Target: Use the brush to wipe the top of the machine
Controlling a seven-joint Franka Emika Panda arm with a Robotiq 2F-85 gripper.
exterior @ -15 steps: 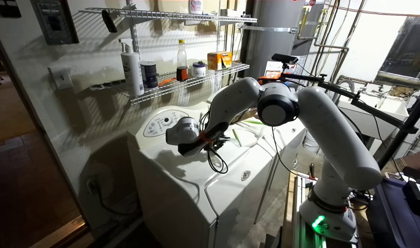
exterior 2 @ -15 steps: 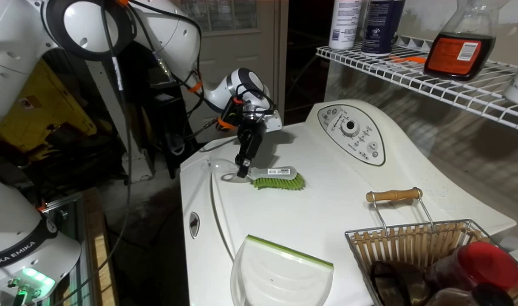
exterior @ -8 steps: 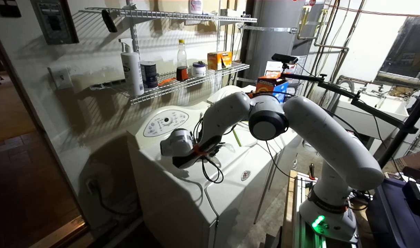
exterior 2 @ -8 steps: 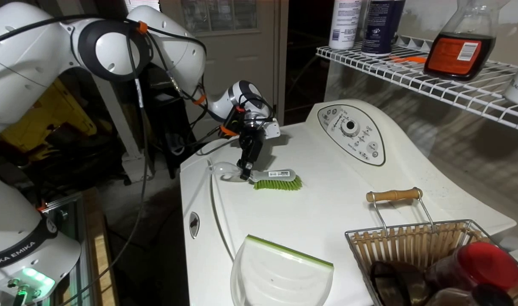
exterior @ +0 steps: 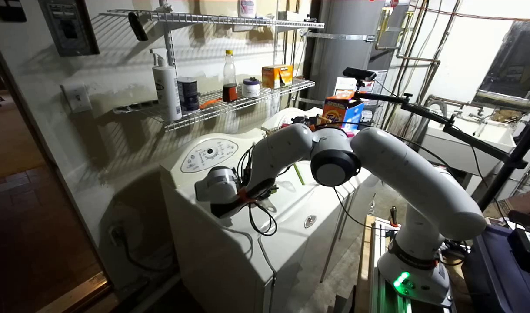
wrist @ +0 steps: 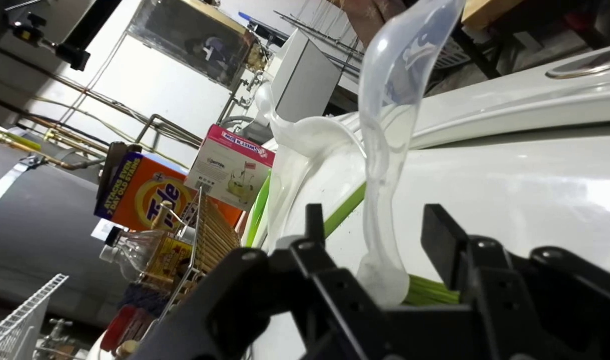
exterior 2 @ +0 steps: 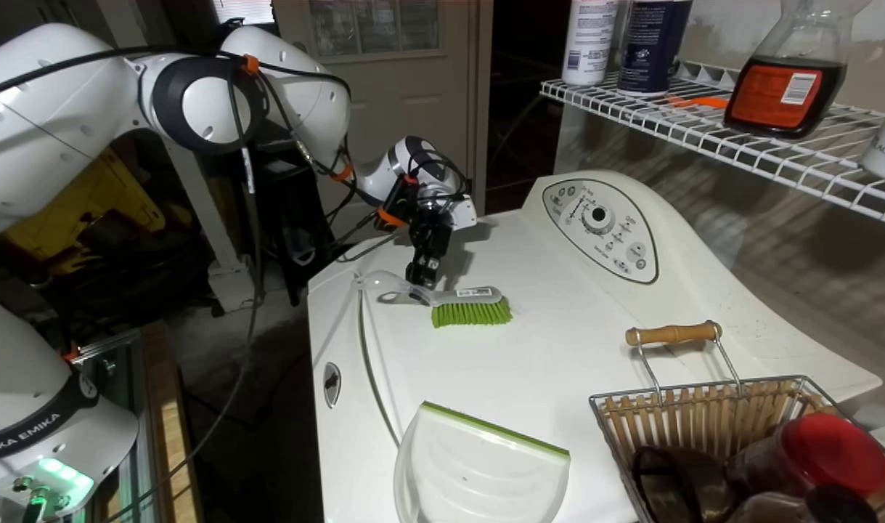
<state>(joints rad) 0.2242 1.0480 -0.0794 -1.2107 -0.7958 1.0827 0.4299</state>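
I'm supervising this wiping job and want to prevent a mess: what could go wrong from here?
The tool stands open and isn't gripping the brush, so a wiping stroke now might only nudge it or leave it behind.
The white dustpan reaches onto the machine, so a broad stroke could push it.
The basket near it might get bumped.

Free room separates the green-bristled, clear-handled brush (exterior 2: 469,308) from the oval, dark-rimmed dial panel (exterior 2: 602,229); bristle-side, a half-round white plastic dustpan (exterior 2: 486,468) obstructs.
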